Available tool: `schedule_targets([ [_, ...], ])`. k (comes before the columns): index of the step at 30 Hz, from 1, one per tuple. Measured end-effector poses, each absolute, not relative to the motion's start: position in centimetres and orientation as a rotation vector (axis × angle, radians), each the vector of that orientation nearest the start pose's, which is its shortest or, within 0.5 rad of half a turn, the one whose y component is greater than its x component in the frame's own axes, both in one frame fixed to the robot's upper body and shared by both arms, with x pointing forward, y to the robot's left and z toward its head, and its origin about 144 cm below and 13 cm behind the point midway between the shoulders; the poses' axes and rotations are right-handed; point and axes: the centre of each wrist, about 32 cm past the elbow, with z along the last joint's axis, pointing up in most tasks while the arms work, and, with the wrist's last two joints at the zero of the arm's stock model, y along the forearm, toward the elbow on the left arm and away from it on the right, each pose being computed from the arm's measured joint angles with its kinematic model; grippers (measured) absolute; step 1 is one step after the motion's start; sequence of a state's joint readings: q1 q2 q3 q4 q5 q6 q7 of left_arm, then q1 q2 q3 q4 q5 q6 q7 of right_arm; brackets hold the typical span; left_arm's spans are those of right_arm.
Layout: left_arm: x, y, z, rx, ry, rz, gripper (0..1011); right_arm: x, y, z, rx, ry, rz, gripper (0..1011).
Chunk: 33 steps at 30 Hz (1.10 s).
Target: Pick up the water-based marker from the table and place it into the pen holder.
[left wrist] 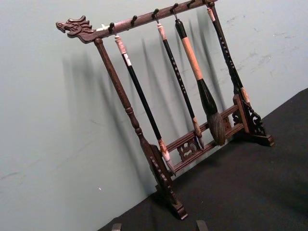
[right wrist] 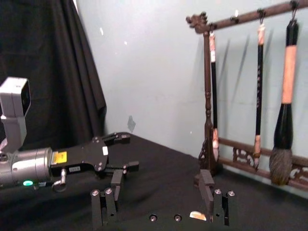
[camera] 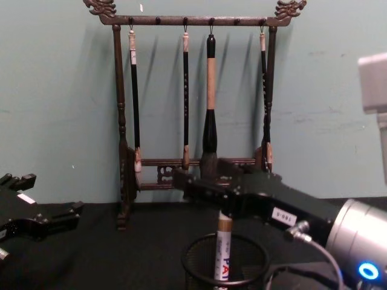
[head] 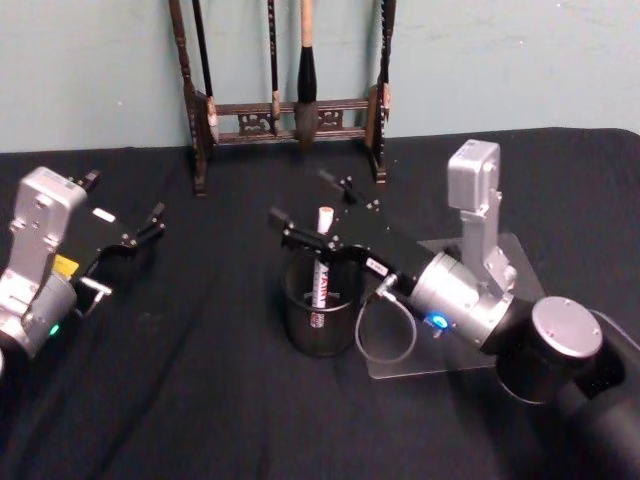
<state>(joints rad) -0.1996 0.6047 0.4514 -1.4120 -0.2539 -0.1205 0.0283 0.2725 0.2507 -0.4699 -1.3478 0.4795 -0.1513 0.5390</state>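
The water-based marker [head: 322, 275] stands upright in the pen holder [head: 296, 322], a round black mesh cup at the table's middle, with its white cap poking above the rim. From the chest, the marker [camera: 223, 257] shows inside the mesh cup [camera: 199, 266]. My right gripper [head: 300, 198] hovers just above the cup, open, its fingers spread on either side of the marker's top without touching it. Its fingers [right wrist: 114, 180] stand wide apart in the right wrist view. My left gripper [head: 150, 228] rests low at the table's left, open and holding nothing.
A tall dark wooden brush rack [head: 285, 115] with hanging brushes stands at the back against the wall, behind the cup. A clear plastic plate [head: 400, 368] lies on the black cloth under my right arm. Open cloth lies in front.
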Motion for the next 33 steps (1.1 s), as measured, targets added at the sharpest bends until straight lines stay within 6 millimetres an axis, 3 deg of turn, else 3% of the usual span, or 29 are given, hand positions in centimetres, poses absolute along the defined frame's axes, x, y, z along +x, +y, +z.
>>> schedule_targets([
  [11,48.9,31.0,114.0,0.304,-0.285,1.248,1001,50.4,-20.0,116.2,0.150,-0.020,-0.757,1002],
  [19,48.9,31.0,114.0,0.304,-0.285,1.248,1001,49.1,-23.2,118.2,0.034,-0.015,-0.958,1002],
  [33,48.9,31.0,114.0,0.304,-0.285,1.248,1001,47.7,-24.9,118.7,-0.215,0.135,-1.073,1002],
])
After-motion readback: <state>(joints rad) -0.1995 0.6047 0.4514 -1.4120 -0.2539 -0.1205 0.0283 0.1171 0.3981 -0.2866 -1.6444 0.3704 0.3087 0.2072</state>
